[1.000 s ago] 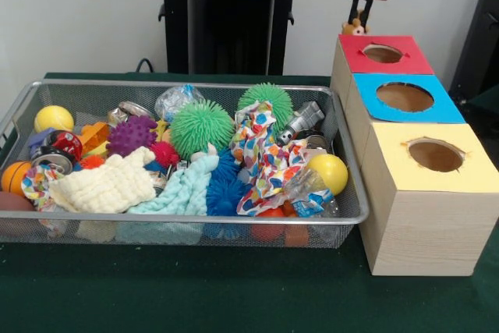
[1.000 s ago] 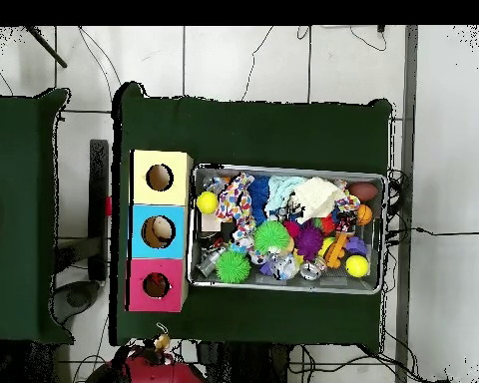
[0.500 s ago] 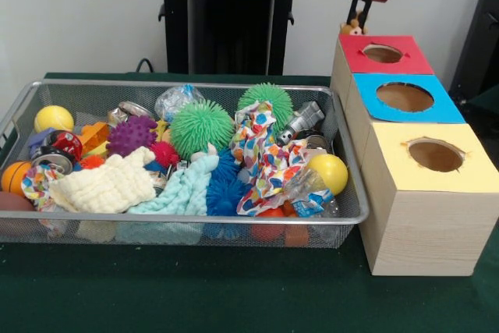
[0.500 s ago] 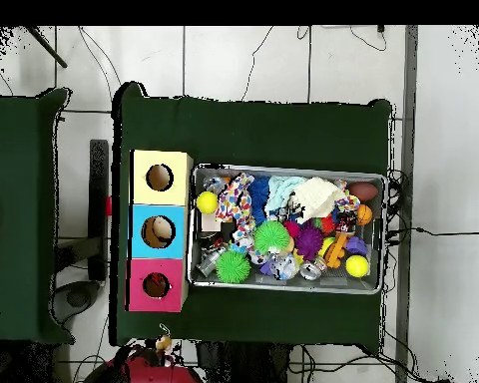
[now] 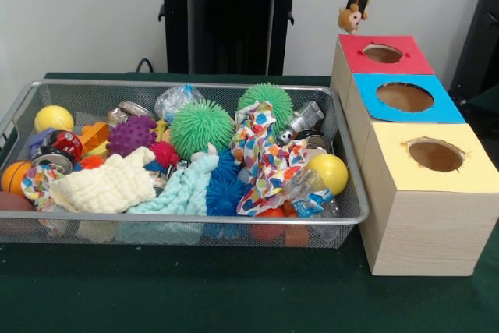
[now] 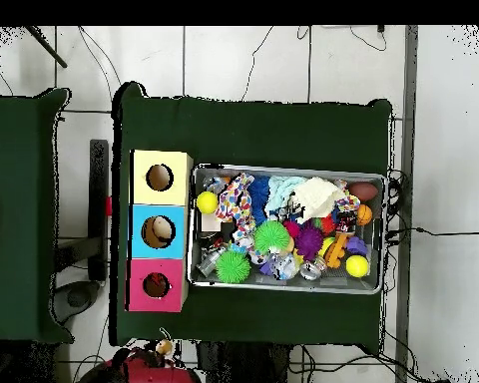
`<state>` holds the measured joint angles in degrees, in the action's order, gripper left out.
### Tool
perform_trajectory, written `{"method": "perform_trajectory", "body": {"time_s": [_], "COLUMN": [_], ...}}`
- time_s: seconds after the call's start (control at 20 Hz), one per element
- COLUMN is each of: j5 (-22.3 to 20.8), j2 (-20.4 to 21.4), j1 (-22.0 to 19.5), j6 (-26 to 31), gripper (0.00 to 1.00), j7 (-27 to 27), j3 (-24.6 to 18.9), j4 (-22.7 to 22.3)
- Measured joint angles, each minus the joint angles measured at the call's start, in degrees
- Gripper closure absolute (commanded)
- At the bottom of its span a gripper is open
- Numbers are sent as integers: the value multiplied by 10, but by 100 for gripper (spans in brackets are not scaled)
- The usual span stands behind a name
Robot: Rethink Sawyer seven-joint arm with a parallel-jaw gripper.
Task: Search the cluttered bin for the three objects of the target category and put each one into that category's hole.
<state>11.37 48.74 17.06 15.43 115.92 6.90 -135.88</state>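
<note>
My gripper (image 5: 355, 7) hangs at the top of the front view, behind and left of the red-topped box, shut on a small tan-orange plush animal (image 5: 352, 17). The plush also shows in the overhead view (image 6: 164, 347), beyond the table edge near the robot base. The red-topped box (image 5: 405, 61) with its round hole (image 5: 383, 53) stands at the far end of the row of boxes; it also shows in the overhead view (image 6: 138, 289). The wire mesh bin (image 5: 31, 90) lies left of the boxes, full of clutter. No other plush animal shows in the bin.
A blue-topped box (image 5: 444, 111) and a yellow-topped box (image 5: 475, 177) stand nearer the camera. The bin holds green spiky balls (image 5: 201, 126), a purple spiky ball (image 5: 131, 135), yellow balls (image 5: 330, 171), spotted cloths (image 5: 261, 154), a cream cloth (image 5: 109, 185) and cans. The black pedestal (image 5: 230, 17) stands behind.
My gripper has risen with the plush animal, which now hangs clear above the level of the red box top instead of just behind it.
</note>
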Motion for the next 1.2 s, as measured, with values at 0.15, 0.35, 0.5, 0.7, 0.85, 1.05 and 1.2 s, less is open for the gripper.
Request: {"method": "perform_trajectory", "body": {"time_s": [0.15, 0.35, 0.5, 0.7, 0.85, 1.05, 1.2], "j5": [0, 0, -1, 1, 4, 11, 15], "j2": [17, 28, 29, 22, 15, 0, -7], "j1": [0, 0, 2, 5, 5, 7, 13], "j6": [36, 61, 69, 69, 70, 71, 75], "gripper": [100, 100, 100, 100, 100, 100, 100], "j7": [0, 0, 0, 0, 0, 0, 0], "j3": [9, 17, 19, 22, 23, 24, 24], "j4": [7, 22, 38, 64, 85, 114, 122]}}
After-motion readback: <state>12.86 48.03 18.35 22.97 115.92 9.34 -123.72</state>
